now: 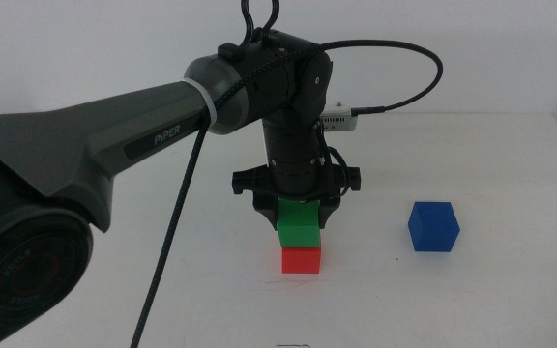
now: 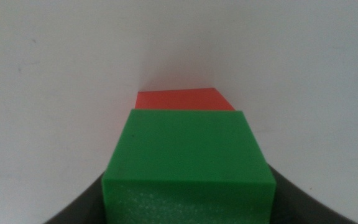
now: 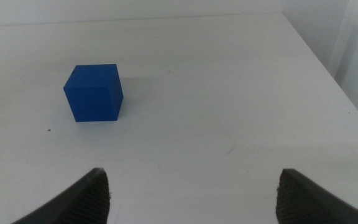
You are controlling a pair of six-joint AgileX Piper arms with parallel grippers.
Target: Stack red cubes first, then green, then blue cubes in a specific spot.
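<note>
White table (image 1: 511,290): green cube (image 1: 299,228) in left tool (image 1: 298,220)

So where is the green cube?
In the middle view, the green cube sits on the red cube, held by the left gripper.

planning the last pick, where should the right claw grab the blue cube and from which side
Take the blue cube across two opposite vertical faces, coming straight down from above. It sits flat and alone on the table, so every side is free. The right claw is open, with the cube ahead of it.
</note>
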